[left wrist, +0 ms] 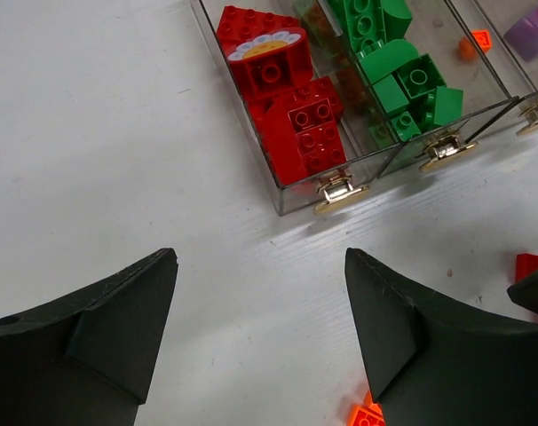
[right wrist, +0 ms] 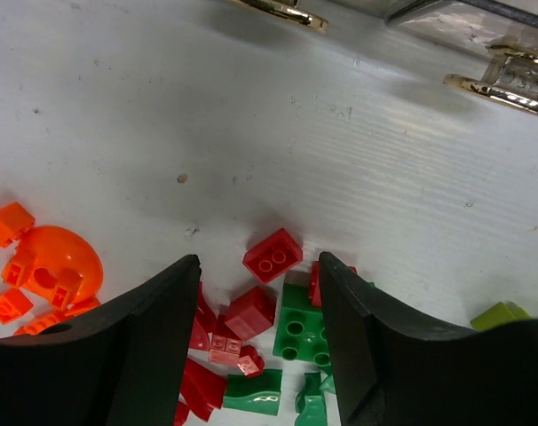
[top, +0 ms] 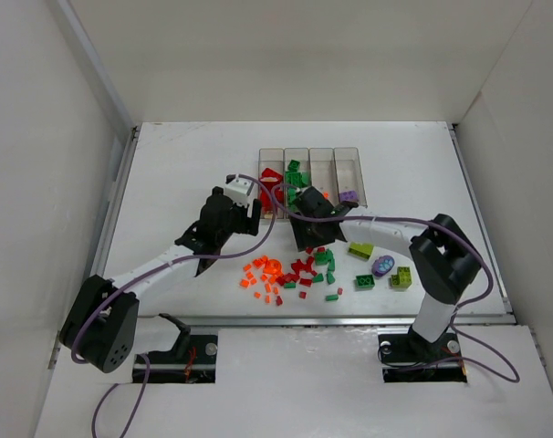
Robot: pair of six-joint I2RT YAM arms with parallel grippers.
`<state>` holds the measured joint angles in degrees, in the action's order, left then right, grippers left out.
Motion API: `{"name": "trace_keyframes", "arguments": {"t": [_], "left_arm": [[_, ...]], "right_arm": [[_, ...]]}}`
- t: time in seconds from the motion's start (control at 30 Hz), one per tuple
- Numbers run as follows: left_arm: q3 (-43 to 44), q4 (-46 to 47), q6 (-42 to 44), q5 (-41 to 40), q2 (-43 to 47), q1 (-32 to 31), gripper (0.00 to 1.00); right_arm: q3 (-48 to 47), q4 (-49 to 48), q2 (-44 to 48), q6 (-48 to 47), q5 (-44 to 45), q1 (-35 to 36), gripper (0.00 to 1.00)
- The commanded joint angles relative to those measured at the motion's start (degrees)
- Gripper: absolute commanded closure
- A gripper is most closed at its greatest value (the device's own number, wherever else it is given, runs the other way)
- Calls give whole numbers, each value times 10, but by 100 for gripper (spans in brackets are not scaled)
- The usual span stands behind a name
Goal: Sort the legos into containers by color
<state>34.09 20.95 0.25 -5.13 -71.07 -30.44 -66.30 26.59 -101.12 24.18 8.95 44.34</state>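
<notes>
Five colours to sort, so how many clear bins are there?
4, in a row at the far side: leftmost bin holds red, second bin green, third bin orange, rightmost bin purple.

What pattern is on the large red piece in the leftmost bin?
The red piece shows white petals around a yellow centre; clearest in left wrist view.

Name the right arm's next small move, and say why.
Probably lower the right tool and close on the red brick: its jaws stand open with that brick lying loose between the tips, and the red bin holds other reds.
</notes>
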Motion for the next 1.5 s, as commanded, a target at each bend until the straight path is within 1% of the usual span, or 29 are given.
{"name": "trace_keyframes", "arguments": {"t": [0.0,0.13,0.37,0.4,0.47,0.53,0.6,0.73,0.77,0.8,0.87,0.97,1.03,1.17,1.27,1.37,1.4,1.47], "left_arm": [[-9,27,-1,0,20,-4,27],[-9,27,-1,0,20,-4,27],[-14,27,5,17,25,-4,27],[-14,27,5,17,25,-4,27],[-14,27,5,17,25,-4,27],[-14,27,5,17,25,-4,26],[-14,27,5,17,25,-4,26],[-14,27,5,17,25,-4,26],[-14,27,5,17,25,-4,26],[-14,27,5,17,25,-4,26],[-14,27,5,17,25,-4,26],[-14,27,5,17,25,-4,26],[-14,27,5,17,25,-4,26],[-14,27,-1,6,25,-4,26],[-14,27,-15,-27,25,-4,26],[-14,27,-22,-39,25,-4,26],[-14,27,-22,-39,25,-4,24],[-19,27,-27,-45,30,-4,24]], "right_arm": [[-2,-7,1,2,-8,7,38],[11,-26,-4,2,-32,7,38],[11,-26,-32,8,-32,7,40],[11,-26,-32,8,-32,7,41],[17,-32,-32,8,-32,7,47],[17,-39,-32,13,-32,7,49],[17,-39,-32,13,-27,7,53],[12,-33,-37,8,-27,7,67],[12,-33,-37,8,-27,7,73],[12,-33,-37,8,-27,7,76],[12,-33,-22,8,-27,7,79],[0,-39,-8,2,-32,7,87],[-10,-39,0,2,-32,7,88],[-58,-45,26,-10,-32,7,89],[-91,-72,34,-23,-26,7,89],[-159,-83,-3,-48,-9,7,89],[-207,-76,-39,-55,-1,7,89],[-263,-58,-81,-73,11,7,89]]}}
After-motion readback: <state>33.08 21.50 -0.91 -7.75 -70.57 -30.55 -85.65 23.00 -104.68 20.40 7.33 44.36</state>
